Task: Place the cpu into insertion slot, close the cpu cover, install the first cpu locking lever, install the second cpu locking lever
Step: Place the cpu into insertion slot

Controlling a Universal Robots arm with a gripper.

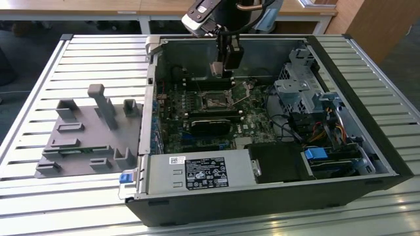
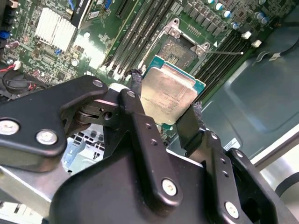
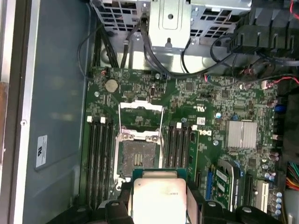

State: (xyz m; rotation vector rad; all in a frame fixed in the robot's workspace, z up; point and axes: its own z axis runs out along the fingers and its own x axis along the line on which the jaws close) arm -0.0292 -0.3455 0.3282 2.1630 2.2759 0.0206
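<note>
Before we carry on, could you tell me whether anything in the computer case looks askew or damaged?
Nothing stands out: the tool grips the cpu squarely, clear of the open insertion slot, whose cpu cover stands raised.

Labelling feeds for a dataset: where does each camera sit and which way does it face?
Exterior view: outside, looking down into the open computer case; arm and gripper show.
Second wrist view: at the wrist, looking along the jaws clamping the cpu, toward the insertion slot.
First wrist view: at the wrist, facing the motherboard; jaw tips show.
Both wrist views share cpu and insertion slot.
</note>
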